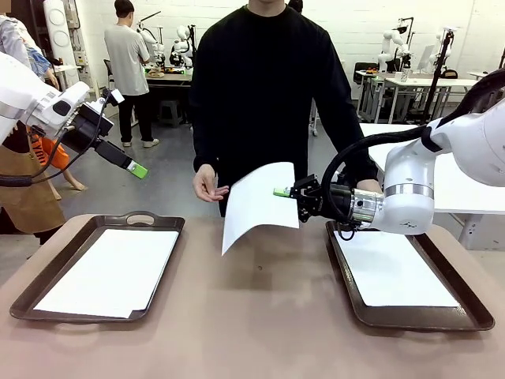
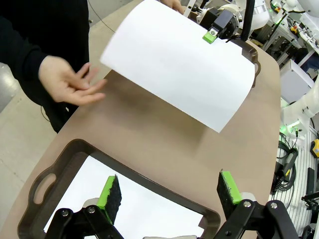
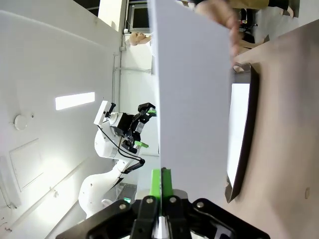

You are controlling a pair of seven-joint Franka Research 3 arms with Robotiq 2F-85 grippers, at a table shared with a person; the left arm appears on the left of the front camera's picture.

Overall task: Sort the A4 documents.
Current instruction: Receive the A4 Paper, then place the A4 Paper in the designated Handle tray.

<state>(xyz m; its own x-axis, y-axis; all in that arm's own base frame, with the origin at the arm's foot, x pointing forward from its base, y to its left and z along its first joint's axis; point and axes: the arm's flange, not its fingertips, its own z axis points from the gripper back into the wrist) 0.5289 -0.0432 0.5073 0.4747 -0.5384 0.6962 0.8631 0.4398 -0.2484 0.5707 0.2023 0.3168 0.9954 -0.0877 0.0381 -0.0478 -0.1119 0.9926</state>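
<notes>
The brown surface [image 1: 260, 316] fills the lower half of the front frame, with a person in black [image 1: 268, 87] standing at its far edge, top centre. A dark tray [image 1: 47, 284] at lower left holds a white sheet [image 1: 110, 272]; a second tray [image 1: 465, 304] at lower right holds another sheet [image 1: 394, 272]. At centre, a third A4 sheet [image 1: 256, 205] hangs curved in the air above the surface, pinched at its right edge by the right gripper [image 1: 282, 192], jaws fully closed on it. The person's hand [image 1: 208, 183] is just left of that sheet, open. The left gripper [image 1: 139, 170], upper left, has jaws spread wide, holding nothing.
</notes>
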